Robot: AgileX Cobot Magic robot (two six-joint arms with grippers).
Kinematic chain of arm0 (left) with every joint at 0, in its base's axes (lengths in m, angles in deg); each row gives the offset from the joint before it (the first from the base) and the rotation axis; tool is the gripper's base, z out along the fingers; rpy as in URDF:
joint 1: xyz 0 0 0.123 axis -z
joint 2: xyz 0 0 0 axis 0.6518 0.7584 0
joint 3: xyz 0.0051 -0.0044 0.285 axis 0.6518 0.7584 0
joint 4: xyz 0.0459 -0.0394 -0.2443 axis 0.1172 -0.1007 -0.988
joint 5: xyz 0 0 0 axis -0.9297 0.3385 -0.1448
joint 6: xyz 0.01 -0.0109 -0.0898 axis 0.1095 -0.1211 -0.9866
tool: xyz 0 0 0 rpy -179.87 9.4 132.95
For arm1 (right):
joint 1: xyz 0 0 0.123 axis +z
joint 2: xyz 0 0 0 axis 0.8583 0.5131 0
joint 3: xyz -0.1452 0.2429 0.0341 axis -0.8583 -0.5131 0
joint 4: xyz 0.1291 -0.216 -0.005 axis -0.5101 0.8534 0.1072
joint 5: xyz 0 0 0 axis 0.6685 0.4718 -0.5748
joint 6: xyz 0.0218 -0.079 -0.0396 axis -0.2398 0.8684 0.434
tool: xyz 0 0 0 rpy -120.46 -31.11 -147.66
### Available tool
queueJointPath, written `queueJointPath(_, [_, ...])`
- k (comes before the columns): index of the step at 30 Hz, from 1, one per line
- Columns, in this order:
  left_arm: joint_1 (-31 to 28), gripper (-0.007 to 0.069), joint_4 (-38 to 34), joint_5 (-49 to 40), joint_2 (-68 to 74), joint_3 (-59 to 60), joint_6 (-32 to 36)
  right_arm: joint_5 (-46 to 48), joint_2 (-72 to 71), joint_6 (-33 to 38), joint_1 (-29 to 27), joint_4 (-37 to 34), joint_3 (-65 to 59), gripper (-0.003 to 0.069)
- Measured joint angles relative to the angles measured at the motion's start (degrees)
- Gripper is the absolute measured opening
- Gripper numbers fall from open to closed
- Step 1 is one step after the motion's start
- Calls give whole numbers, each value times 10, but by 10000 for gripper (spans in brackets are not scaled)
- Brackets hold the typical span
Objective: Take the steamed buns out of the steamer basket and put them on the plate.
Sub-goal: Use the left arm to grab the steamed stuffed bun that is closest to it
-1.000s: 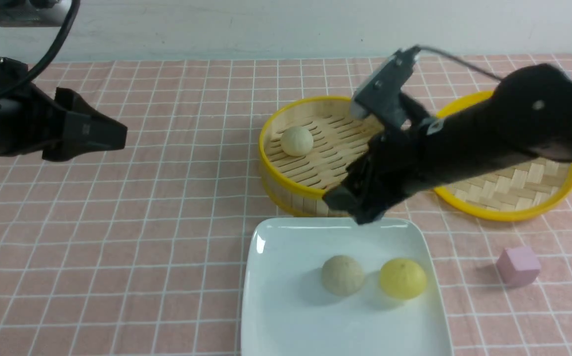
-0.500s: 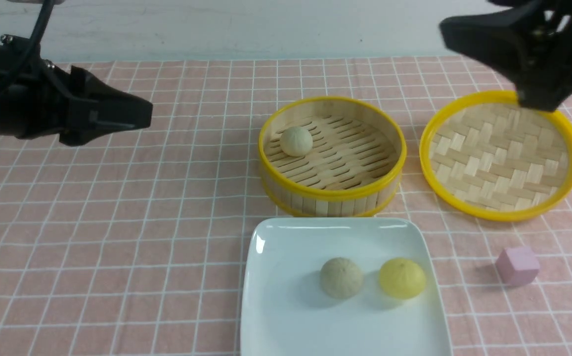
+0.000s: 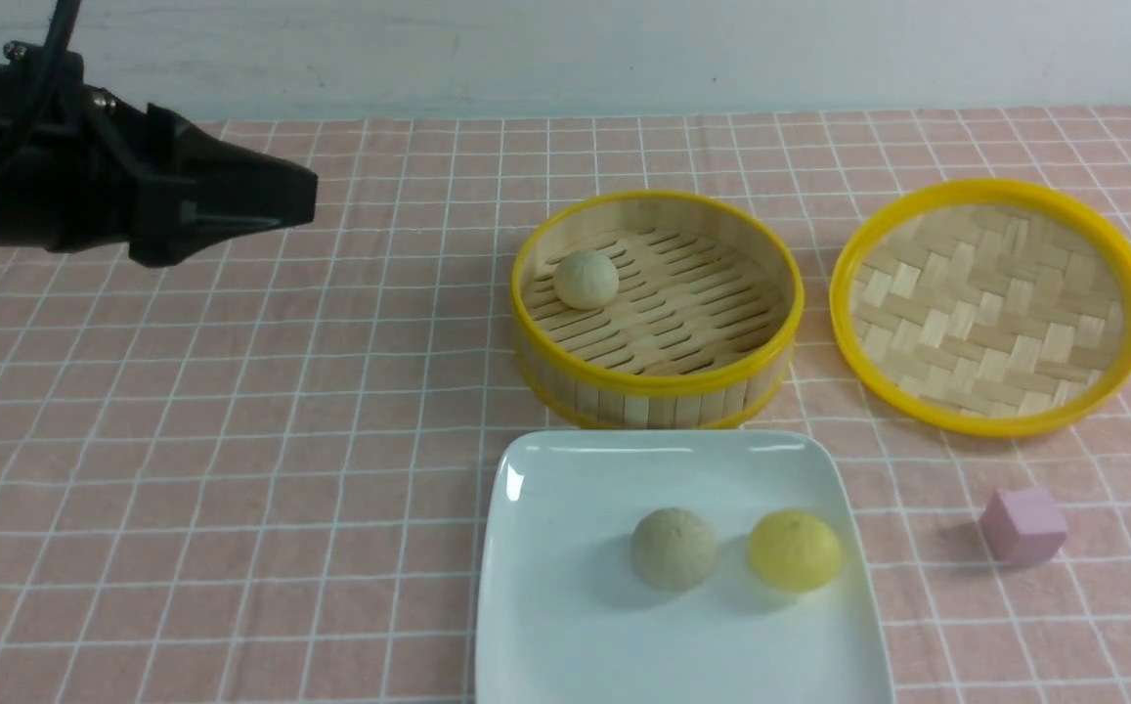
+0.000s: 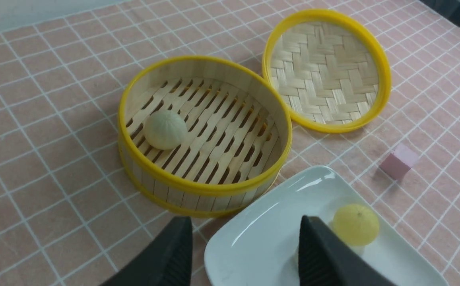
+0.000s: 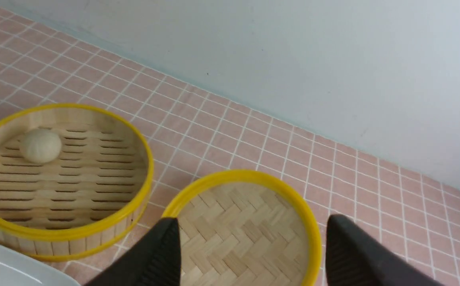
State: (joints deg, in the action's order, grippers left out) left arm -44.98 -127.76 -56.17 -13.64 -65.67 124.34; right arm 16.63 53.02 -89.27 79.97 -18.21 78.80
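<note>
One pale steamed bun (image 3: 586,279) lies in the bamboo steamer basket (image 3: 658,391), against its far-left wall. On the white square plate (image 3: 565,489) in front of the basket sit a beige-grey bun (image 3: 674,548) and a yellow bun (image 3: 795,550). My left gripper (image 3: 303,193) hovers open and empty above the cloth, well left of the basket; in the left wrist view its fingertips (image 4: 184,234) frame the plate's edge (image 4: 261,238). My right gripper (image 5: 251,221) is out of the front view. In the right wrist view it stands open and empty above the woven tray.
A shallow yellow-rimmed woven tray (image 3: 990,303) lies right of the basket. A small pink cube (image 3: 1022,526) sits right of the plate. A pale wall (image 3: 565,49) borders the far edge of the pink checked cloth (image 3: 233,440).
My right arm has lifted away from over the basket and plate, up and to the right, and left the front view. The left gripper has moved right and slightly up.
</note>
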Motion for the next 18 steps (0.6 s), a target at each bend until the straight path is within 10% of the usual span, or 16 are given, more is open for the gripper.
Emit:
queueJointPath(9, [21, 386, -7, 36, 2, 0, 35, 100, -117, 2, 0, -49, -3, 484])
queueJointPath(18, [218, 386, -19, 249, 77, -1, 43, 133, -183, 18, 0, -63, -59, 482])
